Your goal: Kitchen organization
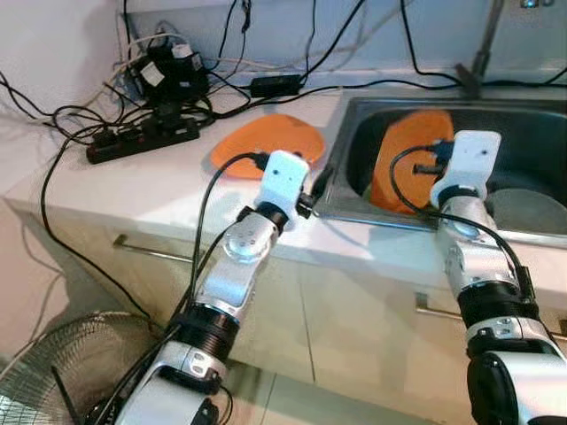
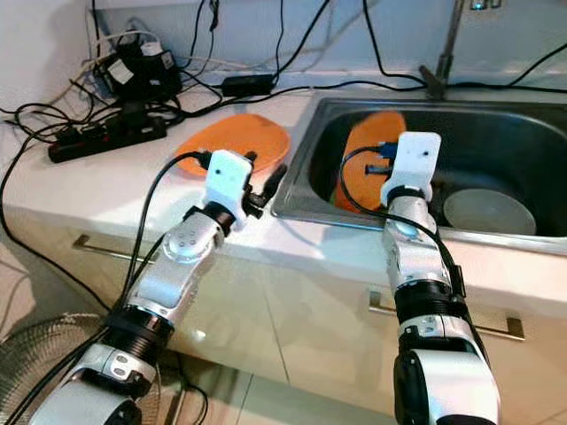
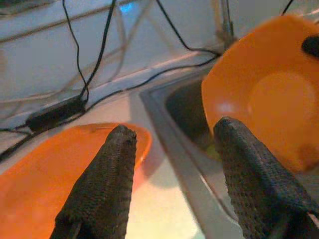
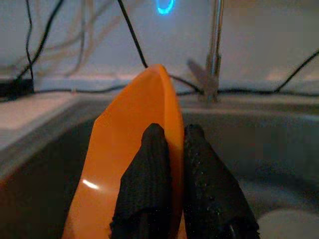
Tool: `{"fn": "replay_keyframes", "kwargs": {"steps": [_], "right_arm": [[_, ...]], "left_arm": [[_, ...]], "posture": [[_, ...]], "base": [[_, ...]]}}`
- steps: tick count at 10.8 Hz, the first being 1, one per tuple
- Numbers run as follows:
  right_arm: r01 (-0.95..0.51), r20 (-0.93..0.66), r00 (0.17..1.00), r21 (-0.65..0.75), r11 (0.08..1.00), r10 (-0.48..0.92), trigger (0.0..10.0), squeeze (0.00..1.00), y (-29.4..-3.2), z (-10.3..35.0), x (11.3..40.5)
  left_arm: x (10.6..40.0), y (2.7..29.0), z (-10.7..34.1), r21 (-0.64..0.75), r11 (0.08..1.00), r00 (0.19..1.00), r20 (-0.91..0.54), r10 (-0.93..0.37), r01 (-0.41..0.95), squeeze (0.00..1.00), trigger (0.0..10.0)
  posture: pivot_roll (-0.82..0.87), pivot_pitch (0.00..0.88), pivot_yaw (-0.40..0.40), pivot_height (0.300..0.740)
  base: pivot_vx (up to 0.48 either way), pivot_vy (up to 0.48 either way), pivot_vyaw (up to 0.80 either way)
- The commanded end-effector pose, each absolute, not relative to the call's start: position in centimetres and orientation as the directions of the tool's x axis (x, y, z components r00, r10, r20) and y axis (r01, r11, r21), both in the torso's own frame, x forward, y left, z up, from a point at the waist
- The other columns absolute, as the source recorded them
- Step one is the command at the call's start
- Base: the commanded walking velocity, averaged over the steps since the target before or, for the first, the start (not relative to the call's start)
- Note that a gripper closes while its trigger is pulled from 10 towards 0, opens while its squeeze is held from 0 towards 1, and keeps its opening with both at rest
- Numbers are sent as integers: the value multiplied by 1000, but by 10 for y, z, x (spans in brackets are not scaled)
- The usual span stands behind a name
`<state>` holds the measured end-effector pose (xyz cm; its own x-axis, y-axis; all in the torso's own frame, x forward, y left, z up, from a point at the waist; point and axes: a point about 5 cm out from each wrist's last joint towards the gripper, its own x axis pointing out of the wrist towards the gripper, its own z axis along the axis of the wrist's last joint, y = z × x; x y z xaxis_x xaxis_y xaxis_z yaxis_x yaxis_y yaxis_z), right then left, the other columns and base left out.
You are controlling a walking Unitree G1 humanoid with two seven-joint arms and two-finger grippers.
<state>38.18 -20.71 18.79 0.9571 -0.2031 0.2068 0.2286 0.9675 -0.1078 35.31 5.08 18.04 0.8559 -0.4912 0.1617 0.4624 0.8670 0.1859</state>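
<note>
An orange plate [image 1: 266, 142] lies flat on the white counter [image 1: 133, 190], just left of the sink. My left gripper [image 3: 174, 128] hovers open over the counter's edge between that plate and the sink rim, with nothing between its fingers [image 3: 107, 184]. A second orange plate [image 1: 403, 155] is held on edge over the steel sink [image 1: 354, 115], leaning toward its left wall. My right gripper [image 4: 174, 130] is shut on this upright plate's rim [image 4: 149, 99], one finger on each face.
A pale round plate [image 1: 527, 208] lies on the sink floor at the right. The faucet [image 1: 478, 53] rises behind the sink. A black power strip [image 1: 142, 140] and tangled cables sit at the counter's back left. A wire fan [image 1: 62, 363] stands on the floor below.
</note>
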Motion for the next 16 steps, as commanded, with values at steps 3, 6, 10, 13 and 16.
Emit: {"fn": "replay_keyframes", "kwargs": {"steps": [3,6,10,13,16], "right_arm": [[185,235,961,-140,973,-149,10000,0,-197,197,388],[139,179,978,-172,975,-108,10000,0,-191,187,393],[82,107,992,-194,978,-62,10000,757,-184,173,394],[65,97,994,-204,977,-46,10000,0,-181,171,394],[95,156,986,-189,977,-66,10000,0,-182,180,394]], "left_arm": [[356,55,165,43,864,863,42,-503,502,0,10000],[352,55,153,-23,863,862,-33,-505,505,0,10000],[346,47,151,-43,850,848,-53,-527,526,0,10000],[345,48,151,-43,850,848,-61,-527,525,0,10000],[345,49,154,15,855,855,-21,-519,519,0,10000]], "posture": [[31,33,133,740],[43,37,124,740],[46,41,121,740],[48,45,119,740],[44,42,121,740]], "base": [[0,0,0],[0,0,0],[0,0,0],[0,0,0],[0,0,0]]}}
